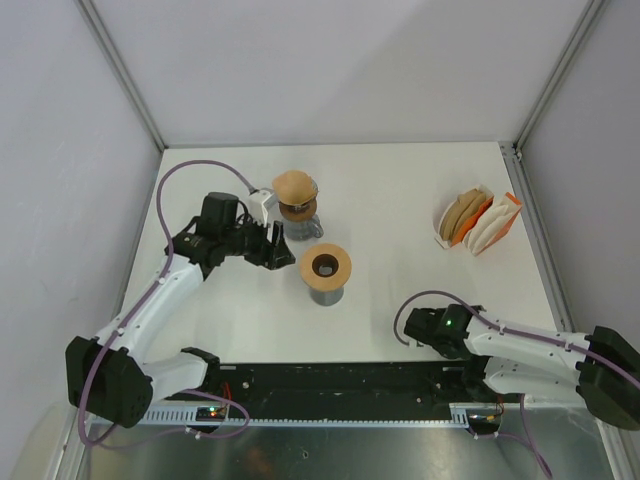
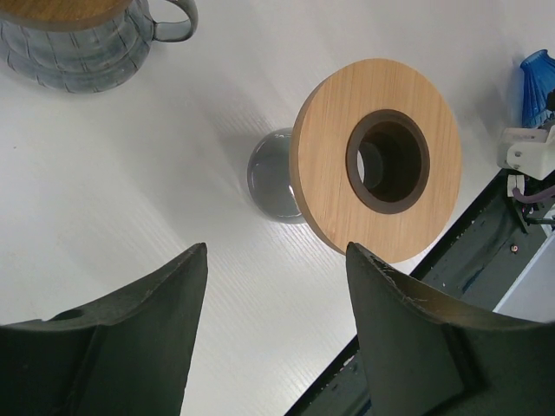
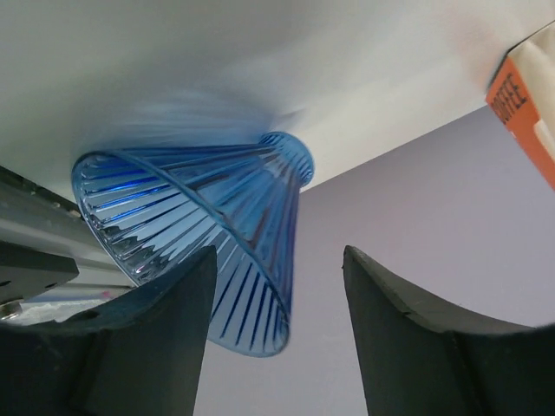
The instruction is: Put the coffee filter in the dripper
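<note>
A blue ribbed glass dripper (image 3: 199,225) lies tilted, its narrow end on the white table, its wide rim in front of my right gripper (image 3: 277,251). The jaws are open, with the rim by the left finger (image 3: 147,347). The dripper's edge also shows in the left wrist view (image 2: 538,82); I cannot make it out in the top view. Coffee filters (image 1: 468,215) stand in a holder at the far right. My right gripper (image 1: 415,327) is low near the front edge. My left gripper (image 1: 284,246) (image 2: 277,251) is open and empty above the table.
A wooden ring on a grey base (image 1: 325,268) (image 2: 377,160) stands mid-table, just ahead of the left gripper. A glass server with a wooden lid (image 1: 296,200) (image 2: 78,43) stands behind it. The orange corner of the filter box (image 3: 525,95) shows at the right.
</note>
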Action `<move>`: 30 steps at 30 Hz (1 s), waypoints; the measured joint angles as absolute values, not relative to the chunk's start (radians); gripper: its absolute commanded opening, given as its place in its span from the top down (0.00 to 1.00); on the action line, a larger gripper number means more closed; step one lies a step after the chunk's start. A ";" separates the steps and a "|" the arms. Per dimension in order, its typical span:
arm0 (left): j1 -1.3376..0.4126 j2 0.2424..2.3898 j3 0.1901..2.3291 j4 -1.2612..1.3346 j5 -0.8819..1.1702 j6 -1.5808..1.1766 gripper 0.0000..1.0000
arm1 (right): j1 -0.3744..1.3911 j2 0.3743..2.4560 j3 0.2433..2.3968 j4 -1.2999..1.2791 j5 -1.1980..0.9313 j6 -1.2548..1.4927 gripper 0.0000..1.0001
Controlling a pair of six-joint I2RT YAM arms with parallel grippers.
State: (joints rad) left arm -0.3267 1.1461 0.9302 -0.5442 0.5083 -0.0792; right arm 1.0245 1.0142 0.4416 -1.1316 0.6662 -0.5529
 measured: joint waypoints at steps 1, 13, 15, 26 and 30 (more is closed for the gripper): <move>-0.326 1.148 0.931 -0.544 0.509 -0.079 0.30 | 1.017 1.002 0.424 -1.132 0.672 -0.568 0.45; -0.324 1.160 0.932 -0.545 0.509 -0.079 0.30 | 1.004 0.988 0.416 -1.118 0.699 -0.620 1.00; -0.323 1.160 0.932 -0.545 0.509 -0.079 0.30 | 1.004 1.020 0.462 -1.121 0.699 -0.609 1.00; -0.313 1.160 0.937 -0.545 0.511 -0.079 0.30 | 0.885 1.130 0.981 -1.140 0.533 -0.498 1.00; -0.310 1.160 0.940 -0.545 0.512 -0.079 0.30 | 0.792 1.138 1.154 -1.151 0.444 -0.439 1.00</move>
